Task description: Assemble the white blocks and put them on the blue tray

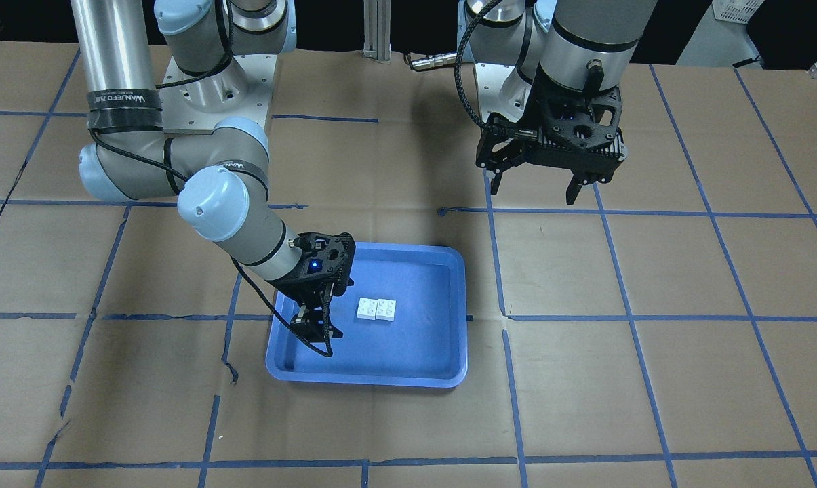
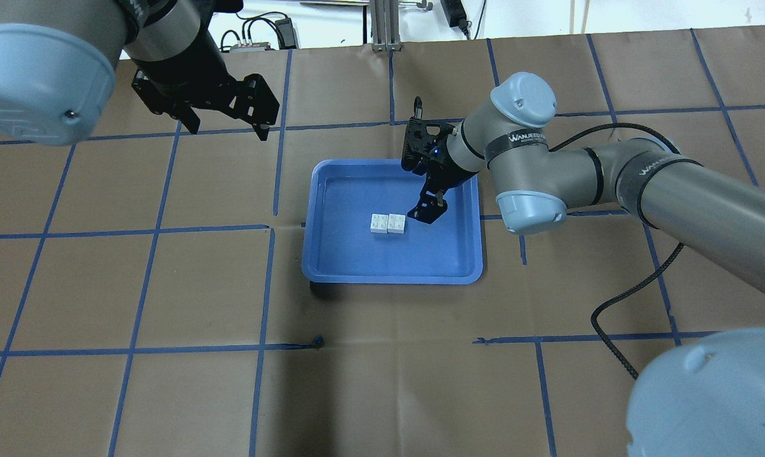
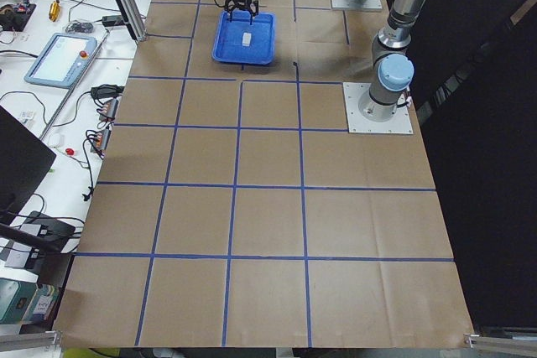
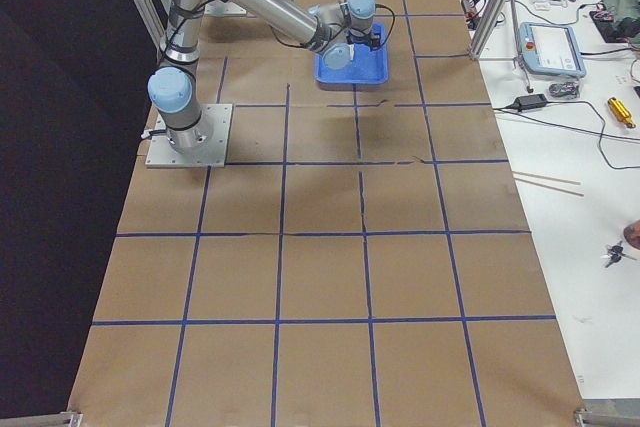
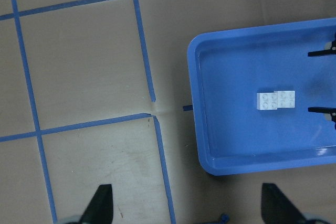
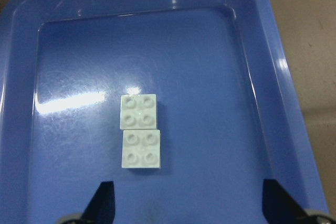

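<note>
Two white blocks (image 1: 376, 308) lie side by side, touching, studs up, near the middle of the blue tray (image 1: 449, 352). They also show in the overhead view (image 2: 387, 223) and the right wrist view (image 6: 139, 131). My right gripper (image 2: 425, 211) is open and empty, low over the tray just beside the blocks, not touching them; neither block is between its fingertips (image 6: 102, 203). My left gripper (image 2: 226, 130) is open and empty, raised well away from the tray, which shows in its wrist view (image 5: 210, 145).
The table is brown paper with a grid of blue tape lines (image 2: 274, 228). The arm bases (image 1: 211, 95) stand at the robot's side. A black cable (image 2: 630, 298) hangs from the right arm. Operator benches with devices (image 4: 550, 47) line the far side.
</note>
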{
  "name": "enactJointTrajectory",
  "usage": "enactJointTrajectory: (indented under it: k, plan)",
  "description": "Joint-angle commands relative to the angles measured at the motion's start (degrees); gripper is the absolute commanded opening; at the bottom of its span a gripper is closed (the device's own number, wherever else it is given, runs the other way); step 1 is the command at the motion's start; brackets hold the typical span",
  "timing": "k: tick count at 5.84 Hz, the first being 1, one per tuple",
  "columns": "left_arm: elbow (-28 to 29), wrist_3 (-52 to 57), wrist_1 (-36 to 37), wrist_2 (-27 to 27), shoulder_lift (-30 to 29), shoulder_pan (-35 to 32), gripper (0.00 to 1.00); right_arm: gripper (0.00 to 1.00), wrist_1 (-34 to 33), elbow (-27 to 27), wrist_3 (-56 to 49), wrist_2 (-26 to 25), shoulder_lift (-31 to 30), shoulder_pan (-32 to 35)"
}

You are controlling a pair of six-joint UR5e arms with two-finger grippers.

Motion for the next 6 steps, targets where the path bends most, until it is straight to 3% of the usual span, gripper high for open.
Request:
enactJointTrajectory:
  k: [1,3,5,6]
  plan:
    - [0.1,0.0,-0.1,-0.1,0.0,0.0,0.99,1.0,7.7,-3.8,0.0,-5.2,-1.8,-1.7]
    - [0.1,0.0,-0.1,-0.1,0.0,0.0,0.99,1.0,21.1,-7.6,-0.3,-9.9,-6.5,-8.0]
    - [0.0,0.0,-0.1,0.0,0.0,0.0,0.99,1.0,27.8,-11.0,1.4,-17.8,-11.1,-10.7]
    - [0.0,0.0,-0.1,0.0,0.0,0.0,0.99,1.0,31.6,-13.0,10.1,-19.1,-12.2,-12.9]
